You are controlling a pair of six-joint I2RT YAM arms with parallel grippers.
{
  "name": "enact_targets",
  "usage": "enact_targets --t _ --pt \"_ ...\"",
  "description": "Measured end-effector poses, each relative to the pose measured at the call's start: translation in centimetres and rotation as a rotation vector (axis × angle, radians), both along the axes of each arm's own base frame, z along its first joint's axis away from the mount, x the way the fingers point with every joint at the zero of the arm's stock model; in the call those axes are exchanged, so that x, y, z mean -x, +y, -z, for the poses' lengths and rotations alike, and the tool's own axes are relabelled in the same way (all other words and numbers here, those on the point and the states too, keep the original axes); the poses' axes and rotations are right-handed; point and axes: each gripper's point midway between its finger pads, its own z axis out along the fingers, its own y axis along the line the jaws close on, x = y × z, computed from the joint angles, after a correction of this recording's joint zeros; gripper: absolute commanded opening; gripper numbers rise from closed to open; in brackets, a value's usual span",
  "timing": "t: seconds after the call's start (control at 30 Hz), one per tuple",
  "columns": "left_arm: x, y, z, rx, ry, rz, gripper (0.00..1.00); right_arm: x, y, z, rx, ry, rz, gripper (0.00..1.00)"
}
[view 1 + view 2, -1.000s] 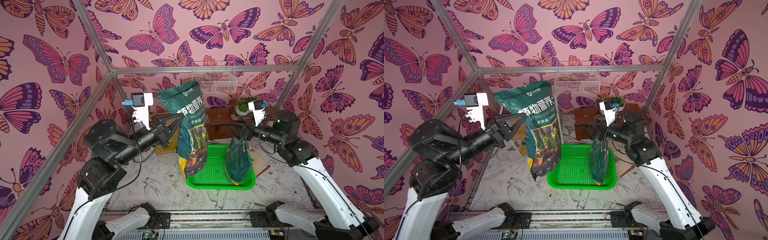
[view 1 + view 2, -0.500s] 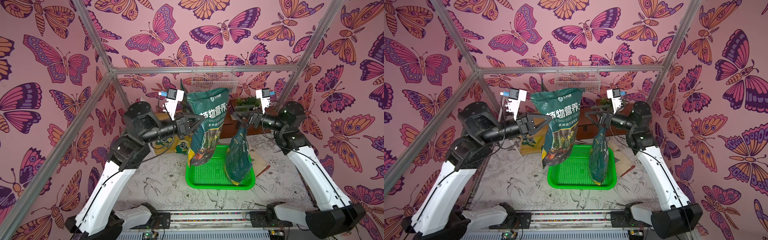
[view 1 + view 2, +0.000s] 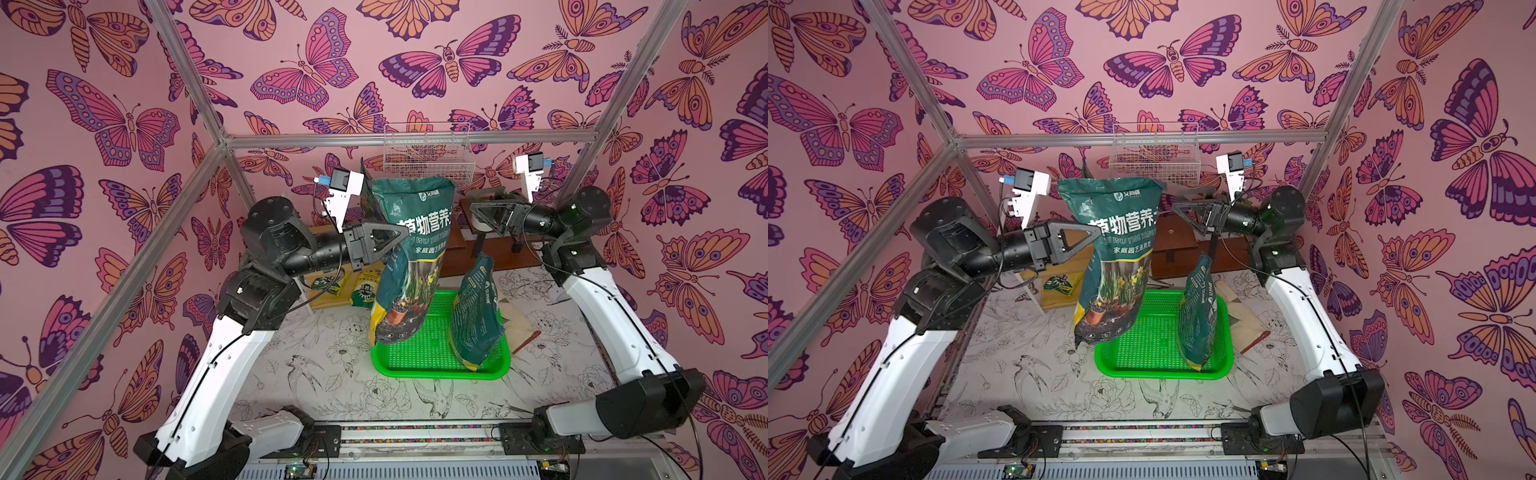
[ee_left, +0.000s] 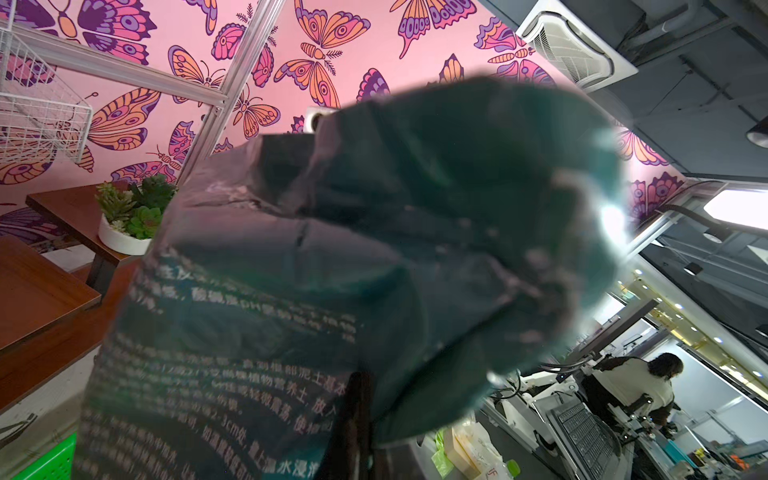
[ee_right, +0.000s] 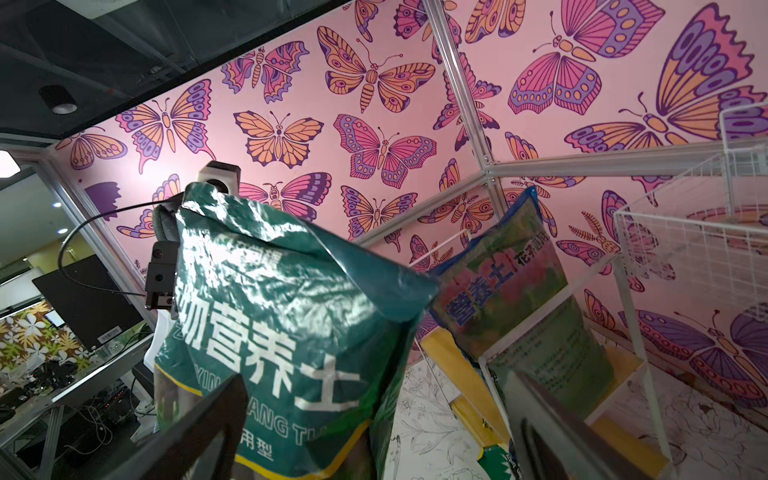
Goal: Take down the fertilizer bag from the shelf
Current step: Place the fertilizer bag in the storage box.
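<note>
1. The left gripper (image 3: 397, 239) is clamped on the bag (image 3: 409, 266). Both top views show it pinching the left edge just under the crumpled top, side-on.
2. The bag is off the shelf (image 3: 326, 300). It hangs upright in the air with its printed face toward the camera head. The shelf sits to its left, behind the left arm.
3. The bag's lower end dangles over the left rim of the green tray (image 3: 436, 376). I can't tell whether it touches.
4. The right gripper (image 3: 478, 212) is up beside the bag's top right corner, jaws spread wide with nothing between them. In the right wrist view its two fingers (image 5: 199, 428) stand well apart, and the bag is in front of them.
5. A second bag (image 3: 476, 320) stands on end in the tray, toward the right side and apart from the hanging one.
6. Over on the shelf, a blue-edged bag (image 5: 511, 282) leans inside the white frame. Small packets (image 3: 363, 286) lie on the lower board.
7. At the back wall, a wire basket (image 3: 428, 158) hangs up high with a brown stand (image 3: 455, 247) below it. A potted plant (image 4: 133, 216) sits on the stand.
8. In the left wrist view, the bag's blurred back side fills the middle.
</note>
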Motion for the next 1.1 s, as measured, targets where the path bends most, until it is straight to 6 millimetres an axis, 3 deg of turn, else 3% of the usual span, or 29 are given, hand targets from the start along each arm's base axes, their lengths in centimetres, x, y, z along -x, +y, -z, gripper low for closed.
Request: enact_targets --t 0.2,0.5,0.67,0.83,0.93,1.1 --pt "0.3 0.0 -0.5 0.019 0.004 0.014 0.0 -0.6 1.3 -1.4 -0.012 -0.041 -0.041 0.99" --pt "-0.5 -0.3 -0.3 0.021 0.023 0.005 0.0 -4.2 3.2 -1.8 -0.096 0.009 -0.139 1.0" --pt "-1.0 -0.2 -0.1 0.02 0.028 -0.005 0.0 -2.8 4.0 -1.9 -0.126 0.039 -0.224 0.94" --pt "-1.5 -0.1 0.5 0.016 0.037 -0.017 0.0 0.0 4.0 -2.0 -0.114 0.029 -0.255 0.69" --pt "-1.6 0.1 0.5 0.017 0.037 -0.024 0.0 0.6 3.7 -1.9 -0.095 0.015 -0.228 0.4" --pt "-1.6 0.6 0.5 0.021 0.034 -0.045 0.0 1.5 3.6 -1.5 -0.044 -0.001 -0.179 0.08"
